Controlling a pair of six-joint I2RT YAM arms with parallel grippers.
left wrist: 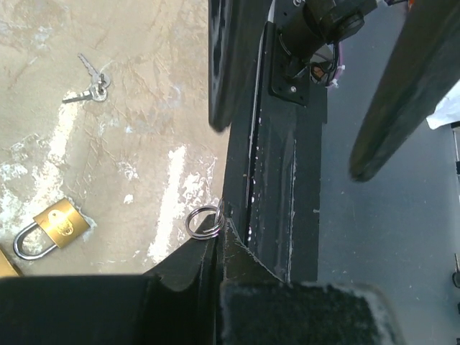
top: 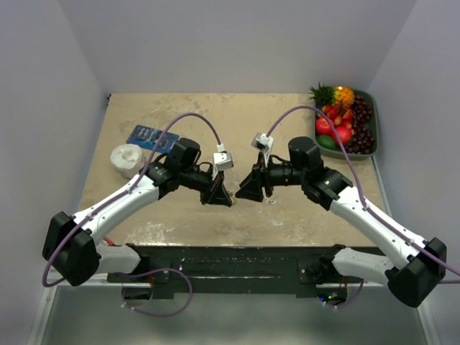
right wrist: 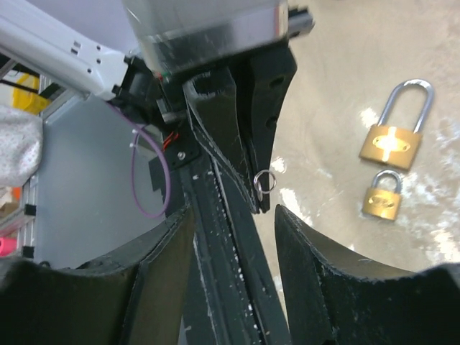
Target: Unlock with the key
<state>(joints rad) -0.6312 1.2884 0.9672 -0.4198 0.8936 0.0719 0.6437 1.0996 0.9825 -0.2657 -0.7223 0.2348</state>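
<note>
Brass marks both locks: the larger padlock point(right wrist: 394, 140) and the smaller padlock point(right wrist: 381, 200) lie flat on the table point(left wrist: 144, 108), close together, well apart from the key ring point(right wrist: 264, 181) and off to one side of it; neither is held.

The left gripper point(left wrist: 219, 241) is pressed together on the key ring, which sticks out past its fingertips; we judge that the key sits inside that pinch, but its blade is hidden, so we cannot tell which way it points. The right gripper point(right wrist: 233, 215) is spread and holds nothing; it faces the key ring, near it and not touching. A spare bunch of keys point(left wrist: 92, 86) lies on the table, well apart from the key ring.

We expect these faults from here:

- Slip or swivel: the pinch is narrow and close to the key ring, so the key may turn or drop under any side load.
- Collision: the right gripper closes in on the key ring at short range; a misjudged approach knocks the key loose.
- Sliding lock: both padlocks lie free; insertion force pushes an unheld lock away.
- Wrong pairing: two locks and a spare bunch invite a key that does not fit.
</note>
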